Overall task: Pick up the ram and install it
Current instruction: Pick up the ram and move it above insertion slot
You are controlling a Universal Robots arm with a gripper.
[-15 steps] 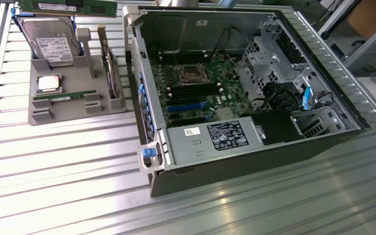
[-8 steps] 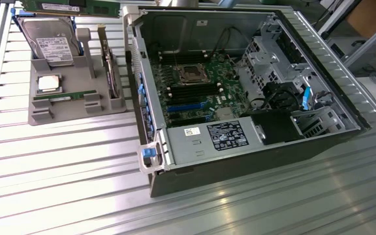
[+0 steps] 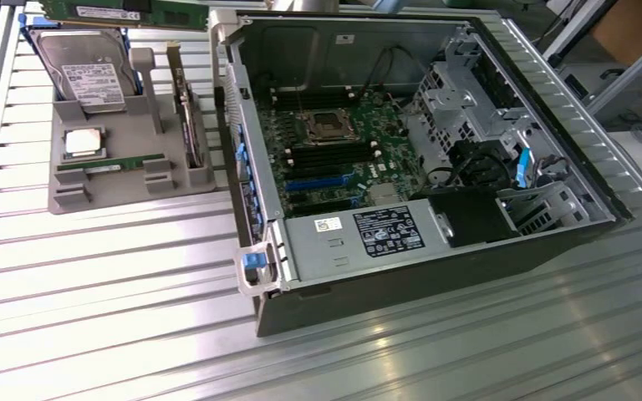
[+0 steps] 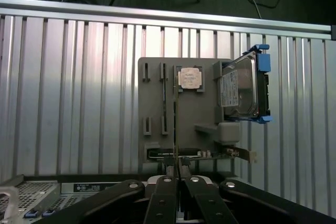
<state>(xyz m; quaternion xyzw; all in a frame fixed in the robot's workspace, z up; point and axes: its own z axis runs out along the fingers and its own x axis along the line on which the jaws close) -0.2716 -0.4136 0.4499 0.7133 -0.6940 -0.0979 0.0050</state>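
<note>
A ram (image 3: 126, 12), a long green stick with a white label, hangs high above the grey parts holder (image 3: 131, 125) at the top of the exterior view. In the wrist view my gripper (image 4: 178, 174) is shut on it, and its thin edge (image 4: 177, 167) shows between the black fingers (image 4: 167, 187). A second ram (image 3: 109, 163) still stands in its slot in the holder, seen edge-on as a dark line (image 4: 175, 108) beside the silver processor chip (image 4: 189, 77). To the exterior view's right of the holder lies the open computer case (image 3: 410, 142), its motherboard (image 3: 327, 142) exposed.
The holder also carries a hard drive (image 3: 96, 75) in a blue frame and a card with a metal bracket (image 3: 193, 125). All stand on a ribbed aluminium table (image 3: 98, 276). Inside the case are a power supply (image 3: 366, 234), cables and drive cages (image 3: 466, 92).
</note>
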